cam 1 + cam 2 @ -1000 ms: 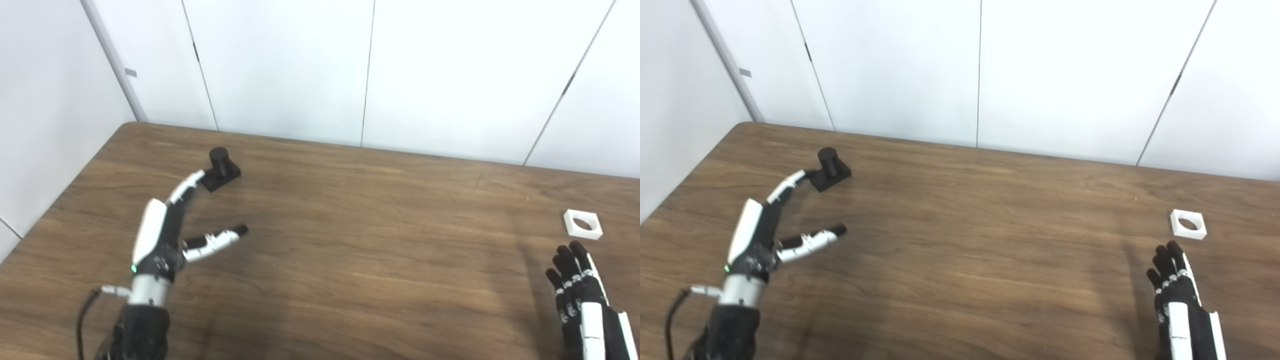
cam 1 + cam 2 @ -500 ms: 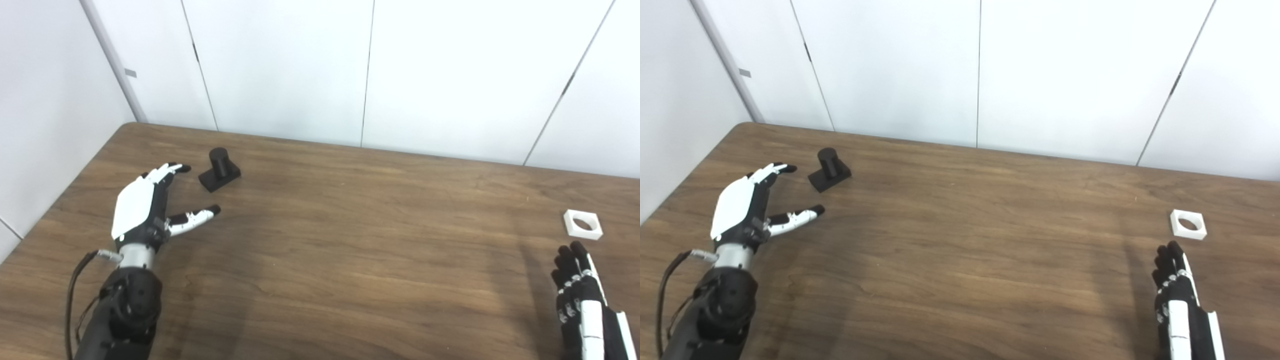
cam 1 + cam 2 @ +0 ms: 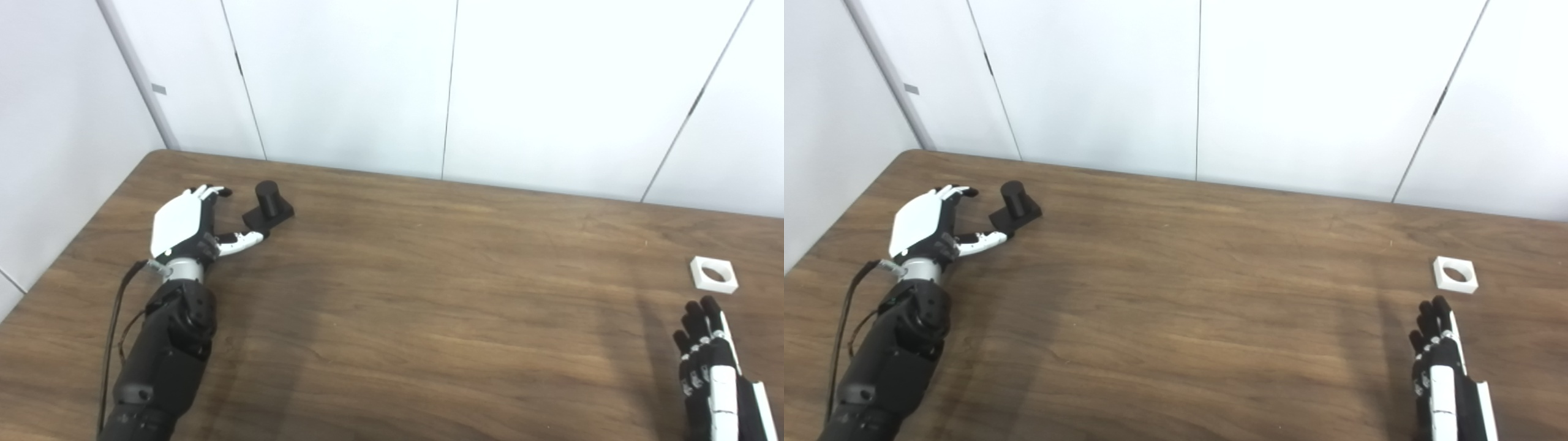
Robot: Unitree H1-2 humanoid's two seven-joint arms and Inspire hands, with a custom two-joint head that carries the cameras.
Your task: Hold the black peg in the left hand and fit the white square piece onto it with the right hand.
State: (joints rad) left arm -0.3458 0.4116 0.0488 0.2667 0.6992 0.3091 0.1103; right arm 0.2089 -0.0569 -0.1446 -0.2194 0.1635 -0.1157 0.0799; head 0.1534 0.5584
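In your left eye view the left hand has moved up since a second ago, fingers spread and empty, thumb tip at the peg base, while in the right eye view your right hand, fingers straight, stays just short of the piece.

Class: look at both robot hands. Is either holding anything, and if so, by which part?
Nothing is held. The left robot hand is open beside the peg; the right robot hand is open near the white piece.
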